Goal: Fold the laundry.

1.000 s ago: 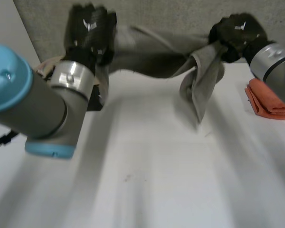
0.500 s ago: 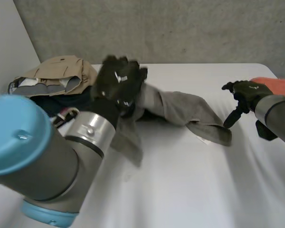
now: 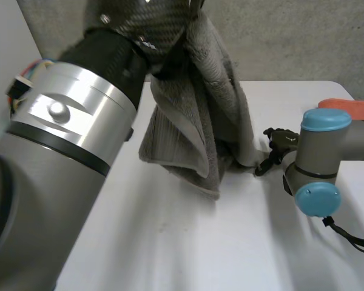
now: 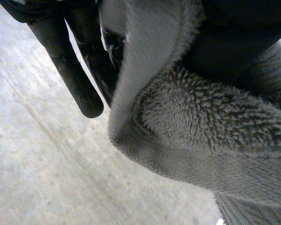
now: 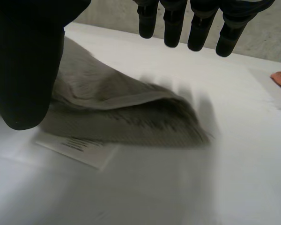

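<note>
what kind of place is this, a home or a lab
Most likely a lab test bench: a bare white table against a plain grey wall, robot arms, and a grey towel held up by the left hand.

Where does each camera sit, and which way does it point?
Head view: behind the arms, looking down at the white table; left arm, left hand holding the grey towel up; right arm, right hand beside it.
Left wrist view: on the left wrist, looking along the palm; own fingers, towel pinched.
Right wrist view: on the right wrist, facing the table; open fingers above the towel's label.
Shared: all three see the towel.
</note>
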Robot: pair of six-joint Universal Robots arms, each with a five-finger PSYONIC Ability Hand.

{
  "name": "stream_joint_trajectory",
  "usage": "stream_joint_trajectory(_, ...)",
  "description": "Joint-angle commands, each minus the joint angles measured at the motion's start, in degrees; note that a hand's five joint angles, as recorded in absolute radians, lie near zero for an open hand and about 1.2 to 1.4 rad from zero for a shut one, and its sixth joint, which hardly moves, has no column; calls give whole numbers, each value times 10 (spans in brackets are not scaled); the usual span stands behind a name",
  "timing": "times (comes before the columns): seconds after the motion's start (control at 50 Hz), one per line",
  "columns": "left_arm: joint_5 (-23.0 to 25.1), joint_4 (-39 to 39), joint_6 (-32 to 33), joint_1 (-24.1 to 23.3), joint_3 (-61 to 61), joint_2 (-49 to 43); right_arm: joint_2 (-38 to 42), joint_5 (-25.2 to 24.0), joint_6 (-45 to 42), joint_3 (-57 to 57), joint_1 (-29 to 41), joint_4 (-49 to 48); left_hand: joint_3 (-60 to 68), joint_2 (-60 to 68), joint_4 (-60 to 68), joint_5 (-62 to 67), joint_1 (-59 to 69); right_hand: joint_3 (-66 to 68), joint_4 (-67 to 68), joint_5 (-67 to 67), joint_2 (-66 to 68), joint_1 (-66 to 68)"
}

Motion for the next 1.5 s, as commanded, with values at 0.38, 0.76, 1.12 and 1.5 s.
stream_joint_trajectory(0.38, -11, -59, -3, 177, -22, 48, -302, -169, -305, -57, -166, 149, 116, 114, 112, 152, 137, 661, 660, 656, 661, 669)
stream_joint_trajectory(0.76, 32, -102, 1, 270, -22, -185, -256, -180, -449, -134, -184, 316, 116, 114, 112, 152, 137, 661, 660, 656, 661, 669)
stream_joint_trajectory(1.12, 25, 257, -5, 249, 270, -330, -65, -31, -365, -416, -100, -67, 116, 114, 112, 152, 137, 661, 660, 656, 661, 669)
stream_joint_trajectory(1.5, 27, 158, 81, 229, -133, -271, -155, -115, -372, 45, -109, 83, 116, 114, 112, 152, 137, 661, 660, 656, 661, 669)
